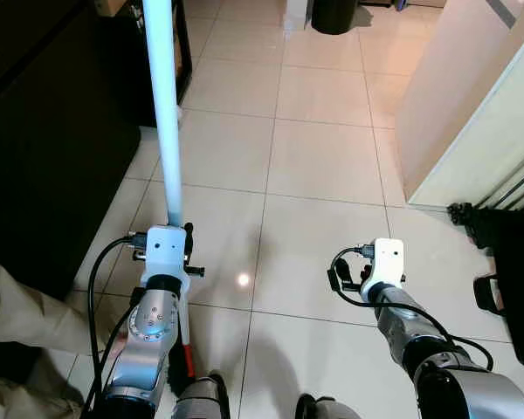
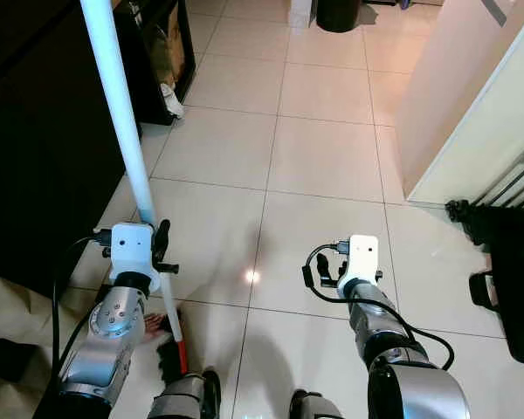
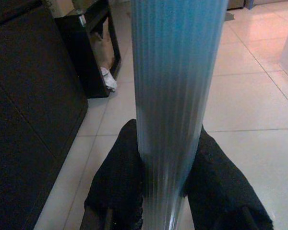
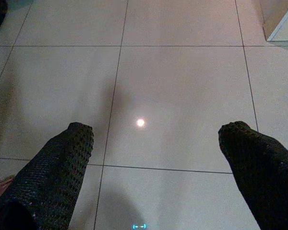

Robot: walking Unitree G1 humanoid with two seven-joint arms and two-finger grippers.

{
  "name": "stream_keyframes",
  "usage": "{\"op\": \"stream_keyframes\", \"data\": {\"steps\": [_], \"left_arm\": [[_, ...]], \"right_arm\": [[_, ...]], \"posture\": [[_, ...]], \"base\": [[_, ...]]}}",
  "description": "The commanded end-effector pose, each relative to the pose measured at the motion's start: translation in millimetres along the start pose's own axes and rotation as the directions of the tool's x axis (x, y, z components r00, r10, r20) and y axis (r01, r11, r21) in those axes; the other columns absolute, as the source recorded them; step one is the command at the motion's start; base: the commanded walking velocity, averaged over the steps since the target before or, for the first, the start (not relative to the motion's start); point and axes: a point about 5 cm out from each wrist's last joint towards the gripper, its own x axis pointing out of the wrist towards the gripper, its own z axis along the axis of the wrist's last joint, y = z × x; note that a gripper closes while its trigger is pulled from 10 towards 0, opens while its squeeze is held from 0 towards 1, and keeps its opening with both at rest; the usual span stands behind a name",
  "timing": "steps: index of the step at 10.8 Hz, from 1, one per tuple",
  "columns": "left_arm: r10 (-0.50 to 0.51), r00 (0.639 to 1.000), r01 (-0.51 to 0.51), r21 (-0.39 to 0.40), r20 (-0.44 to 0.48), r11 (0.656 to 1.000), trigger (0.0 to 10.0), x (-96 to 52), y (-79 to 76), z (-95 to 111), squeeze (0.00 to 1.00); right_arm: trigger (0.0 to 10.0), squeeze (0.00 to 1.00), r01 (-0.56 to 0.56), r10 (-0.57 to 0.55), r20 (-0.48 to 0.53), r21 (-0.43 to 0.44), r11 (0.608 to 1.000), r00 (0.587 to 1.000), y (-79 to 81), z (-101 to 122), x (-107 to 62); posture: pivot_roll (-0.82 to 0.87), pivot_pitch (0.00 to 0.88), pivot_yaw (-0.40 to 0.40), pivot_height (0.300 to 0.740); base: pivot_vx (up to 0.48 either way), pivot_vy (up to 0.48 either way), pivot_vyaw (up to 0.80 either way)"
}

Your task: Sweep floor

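Observation:
A broom with a pale blue ribbed handle (image 1: 166, 113) stands nearly upright at my left. Its lower shaft turns white and red (image 2: 176, 332) and ends at dark bristles (image 2: 168, 356) on the tiled floor (image 1: 323, 157) by my feet. My left gripper (image 3: 166, 134) is shut on the handle, a black finger (image 3: 116, 177) pressed on each side. My right gripper (image 4: 156, 132) hangs open over bare tile, its mesh-covered fingers (image 4: 62, 163) wide apart with nothing between them.
A dark cabinet (image 1: 44, 131) lines the left side, with a black shelf (image 2: 162, 52) and a white crumpled thing (image 2: 170, 100) beyond it. A beige wall (image 1: 472, 96) and black wheeled gear (image 1: 506, 253) stand right. A person in beige clothes (image 1: 17, 323) is at lower left.

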Motion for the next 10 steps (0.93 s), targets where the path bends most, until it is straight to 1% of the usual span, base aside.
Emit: {"op": "stream_keyframes", "data": {"steps": [1, 3, 10], "left_arm": [[-0.019, 0.999, 0.019, 0.001, 0.042, 1.000, 10.0, 2.9, -3.1, 8.6, 0.00], [-0.012, 0.999, 0.012, 0.001, 0.044, 1.000, 10.0, 3.2, -2.1, 9.2, 0.00], [-0.006, 0.999, 0.006, 0.004, 0.047, 1.000, 10.0, 4.3, -0.6, 10.5, 0.00]], "right_arm": [[10.0, 0.00, 0.009, -0.009, 0.012, 0.004, 1.000, 1.000, -4.1, 1.2, -0.7], [10.0, 0.00, 0.006, -0.006, 0.012, 0.021, 1.000, 1.000, -3.2, 1.8, -0.3], [10.0, 0.00, -0.009, 0.009, 0.000, 0.021, 1.000, 1.000, -0.2, -0.8, -0.3]], "posture": [[0.12, 0.156, -0.001, 0.740], [0.12, 0.157, -0.002, 0.740], [0.12, 0.159, -0.002, 0.740]], "base": [[0.000, 0.000, 0.00], [0.000, 0.000, 0.00], [0.000, 0.000, -0.80]]}}
